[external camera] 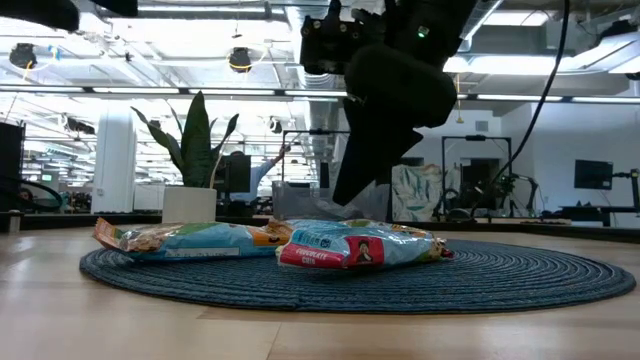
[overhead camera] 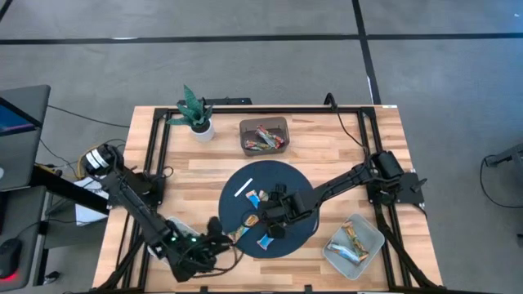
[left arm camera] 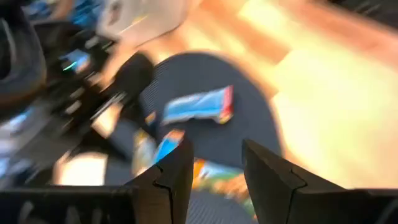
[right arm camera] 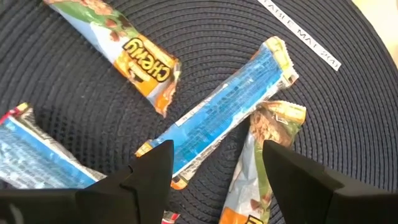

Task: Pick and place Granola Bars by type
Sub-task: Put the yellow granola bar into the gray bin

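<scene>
Several granola bars lie flat on a round dark mat (overhead camera: pixel 288 181): a blue one (right arm camera: pixel 224 112), an orange "chewy" one (right arm camera: pixel 118 40), a blue-and-orange one (right arm camera: pixel 264 155) and another blue one (right arm camera: pixel 37 155). My right gripper (right arm camera: pixel 214 162) hangs open over the mat's middle (overhead camera: pixel 274 216), its fingers on either side of the blue bar's near end, above it. My left gripper (left arm camera: pixel 217 168) is open at the mat's near left edge (overhead camera: pixel 227 231), slanting toward the bars, with an orange-ended bar (left arm camera: pixel 214 177) beyond its fingertips. In the low view two bars (external camera: pixel 355 245) (external camera: pixel 190 238) rest on the mat.
A brown tray (overhead camera: pixel 264 136) with bars stands at the far middle. A grey tray (overhead camera: pixel 353 245) with bars sits at the near right. A potted plant (overhead camera: pixel 196 114) is at the far left, and a thin white stick (overhead camera: pixel 243 189) lies on the mat's far left part.
</scene>
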{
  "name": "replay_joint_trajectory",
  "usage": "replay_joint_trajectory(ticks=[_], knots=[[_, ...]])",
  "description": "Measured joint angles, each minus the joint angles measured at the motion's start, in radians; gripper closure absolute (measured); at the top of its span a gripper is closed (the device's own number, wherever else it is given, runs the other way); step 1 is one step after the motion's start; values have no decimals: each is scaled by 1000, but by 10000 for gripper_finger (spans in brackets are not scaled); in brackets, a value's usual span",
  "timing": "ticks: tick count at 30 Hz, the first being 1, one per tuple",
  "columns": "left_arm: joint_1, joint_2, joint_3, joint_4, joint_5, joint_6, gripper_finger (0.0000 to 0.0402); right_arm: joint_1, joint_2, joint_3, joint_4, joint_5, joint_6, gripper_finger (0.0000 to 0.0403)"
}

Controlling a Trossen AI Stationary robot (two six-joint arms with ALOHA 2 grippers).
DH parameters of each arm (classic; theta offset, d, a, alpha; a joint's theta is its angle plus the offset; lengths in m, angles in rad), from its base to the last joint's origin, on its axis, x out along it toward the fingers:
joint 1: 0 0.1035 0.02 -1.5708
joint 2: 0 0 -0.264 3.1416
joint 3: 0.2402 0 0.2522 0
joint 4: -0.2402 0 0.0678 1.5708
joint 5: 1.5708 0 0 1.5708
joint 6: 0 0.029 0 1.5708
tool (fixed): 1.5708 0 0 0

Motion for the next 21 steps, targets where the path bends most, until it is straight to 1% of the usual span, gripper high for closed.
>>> replay_joint_trajectory(ticks=[3,6,8,12,21], knots=[[45,0,0,39,154,52,271,10,0,0,0,0,12,164],[84,0,0,38,235,55,271,10,0,0,-47,2,102,164],[105,0,0,38,245,53,271,8,0,0,-111,8,182,164],[137,0,0,26,269,46,271,7,0,0,-211,72,298,164],[160,0,0,0,279,38,271,-5,0,0,-185,72,315,164]])
